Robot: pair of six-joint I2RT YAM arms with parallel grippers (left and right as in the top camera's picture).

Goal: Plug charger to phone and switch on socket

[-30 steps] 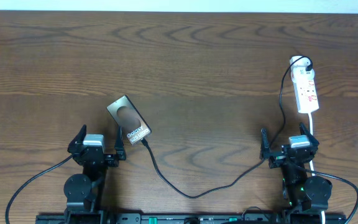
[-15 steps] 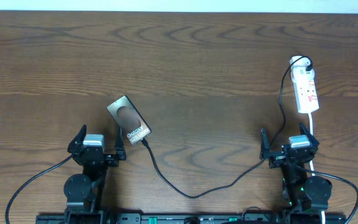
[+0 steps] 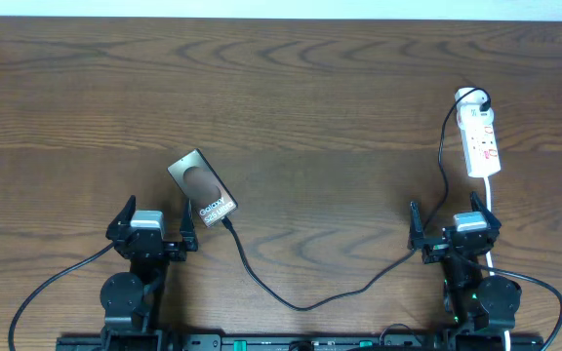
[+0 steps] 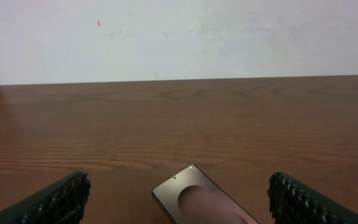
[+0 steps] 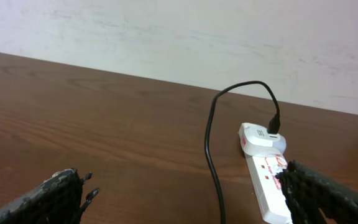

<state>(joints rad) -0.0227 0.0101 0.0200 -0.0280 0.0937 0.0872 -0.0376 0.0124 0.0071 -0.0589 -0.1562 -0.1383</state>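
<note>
The bronze-brown phone (image 3: 202, 187) lies on the table left of centre; its top end shows in the left wrist view (image 4: 194, 199). The thin black charger cable (image 3: 301, 302) runs from the phone's lower end, across the front of the table, up to the round white plug on the white socket strip (image 3: 481, 141) at the right; cable (image 5: 213, 155) and strip (image 5: 267, 186) show in the right wrist view. My left gripper (image 3: 150, 234) is open and empty just in front of the phone. My right gripper (image 3: 454, 234) is open and empty in front of the strip.
The strip's white cord (image 3: 492, 210) runs down past my right gripper. Thick black arm cables (image 3: 42, 292) lie at the front edge. A white wall (image 4: 179, 37) stands behind the table's far edge.
</note>
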